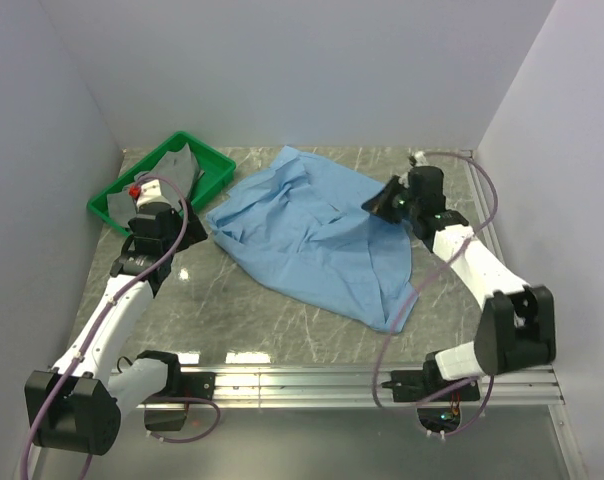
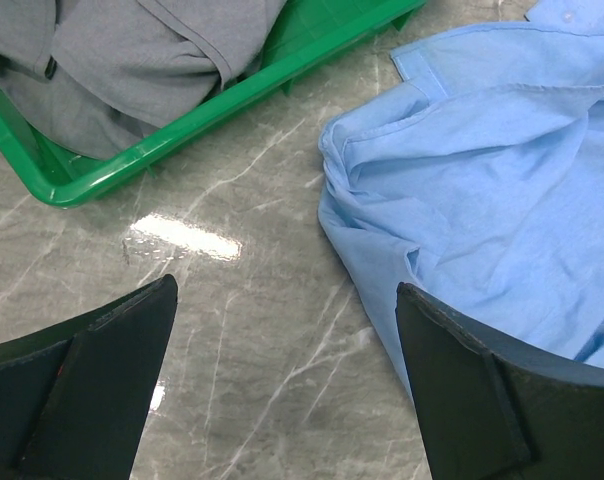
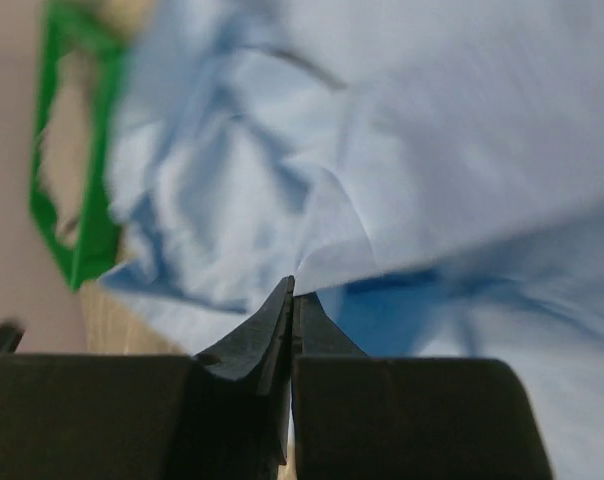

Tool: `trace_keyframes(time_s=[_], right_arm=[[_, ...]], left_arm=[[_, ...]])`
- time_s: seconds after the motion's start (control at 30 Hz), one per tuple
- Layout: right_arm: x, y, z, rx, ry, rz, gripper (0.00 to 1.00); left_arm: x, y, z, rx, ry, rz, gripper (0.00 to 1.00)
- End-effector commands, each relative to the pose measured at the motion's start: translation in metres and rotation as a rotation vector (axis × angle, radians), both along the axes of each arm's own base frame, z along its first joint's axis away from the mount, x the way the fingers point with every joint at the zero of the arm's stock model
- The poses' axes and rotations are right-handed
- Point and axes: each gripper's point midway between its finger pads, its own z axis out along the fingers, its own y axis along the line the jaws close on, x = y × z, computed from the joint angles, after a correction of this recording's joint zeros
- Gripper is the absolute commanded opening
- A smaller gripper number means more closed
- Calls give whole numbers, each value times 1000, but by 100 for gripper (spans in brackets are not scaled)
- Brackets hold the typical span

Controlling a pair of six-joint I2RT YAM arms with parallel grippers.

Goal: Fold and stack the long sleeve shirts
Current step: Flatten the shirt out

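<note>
At the bottom of the overhead frame, two arms rose from their bases at the near edge of a marble table (image 1: 272, 325). On the left side of the frame, the left gripper (image 2: 284, 300) hung over bare tabletop with its jaws spread wide and nothing between them. It sat just beside the crumpled left edge of the light blue shirt (image 1: 312, 240), likely placed to take that side once the cloth is drawn flat.

The shirt lay rumpled and unfolded across the middle of the table, one end trailing toward the lower right of the frame. At its upper right edge the right gripper (image 3: 290, 295) was clenched. Though blurred, the wrist view showed the fingers pressed together with a ridge of blue cloth meeting their tips, so it appeared to be pinching the fabric, probably to lift or spread it.

Farthest back, at upper left, a green tray (image 2: 132, 160) held a grey garment (image 2: 132, 60), apart from the shirt. Folding looked barely begun.
</note>
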Motion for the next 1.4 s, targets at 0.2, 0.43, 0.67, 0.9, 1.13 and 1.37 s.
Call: trace_keyframes(time_s=[0.2, 0.43, 0.67, 0.9, 1.13, 1.37], right_arm=[[-180, 162, 72, -72, -185, 802, 0], [-313, 218, 76, -34, -161, 1276, 0], [-297, 201, 41, -248, -82, 1235, 53], [-168, 104, 44, -319, -40, 567, 69], [-83, -47, -9, -387, 163, -115, 71], [-66, -109, -60, -218, 321, -352, 69]], left_arm=[[6, 7, 14, 15, -57, 36, 96], [6, 5, 19, 6, -92, 25, 96], [7, -4, 19, -5, -110, -30, 96], [14, -43, 29, -92, -111, -199, 97], [34, -93, 24, -137, -34, -320, 96], [67, -118, 6, -158, 50, -354, 96]])
